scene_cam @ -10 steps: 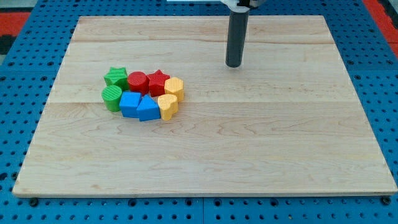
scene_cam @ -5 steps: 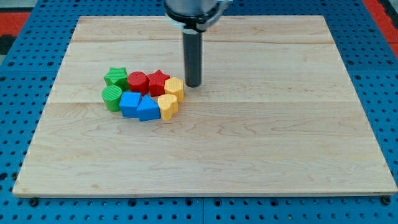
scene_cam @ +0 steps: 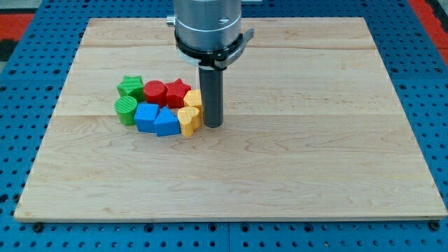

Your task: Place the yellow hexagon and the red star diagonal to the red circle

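Camera view: since the earlier frame my tip [scene_cam: 212, 125] has moved down-left. It now stands just right of the yellow hexagon [scene_cam: 194, 99]. My end effector is a bare rod, gripping nothing. Left of centre, the red star [scene_cam: 177, 92] sits between the hexagon and the red circle [scene_cam: 155, 92].
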Robot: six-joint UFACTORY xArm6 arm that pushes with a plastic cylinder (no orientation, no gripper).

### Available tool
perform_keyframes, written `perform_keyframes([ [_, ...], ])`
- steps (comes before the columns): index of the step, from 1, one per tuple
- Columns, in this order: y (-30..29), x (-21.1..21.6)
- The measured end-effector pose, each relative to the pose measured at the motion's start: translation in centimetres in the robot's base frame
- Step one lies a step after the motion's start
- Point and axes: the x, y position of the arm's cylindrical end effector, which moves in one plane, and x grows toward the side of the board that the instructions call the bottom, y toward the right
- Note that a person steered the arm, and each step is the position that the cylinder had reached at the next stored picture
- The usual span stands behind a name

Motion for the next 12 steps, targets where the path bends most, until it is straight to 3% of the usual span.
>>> perform_keyframes([
  [3, -0.4, -3.4],
  [5, -2.3, -11.4],
  [8, -5.7, -10.9],
  [9, -9.6, -12.5],
  [11, -11.2, -14.2],
  [12, -11.9, -10.9],
])
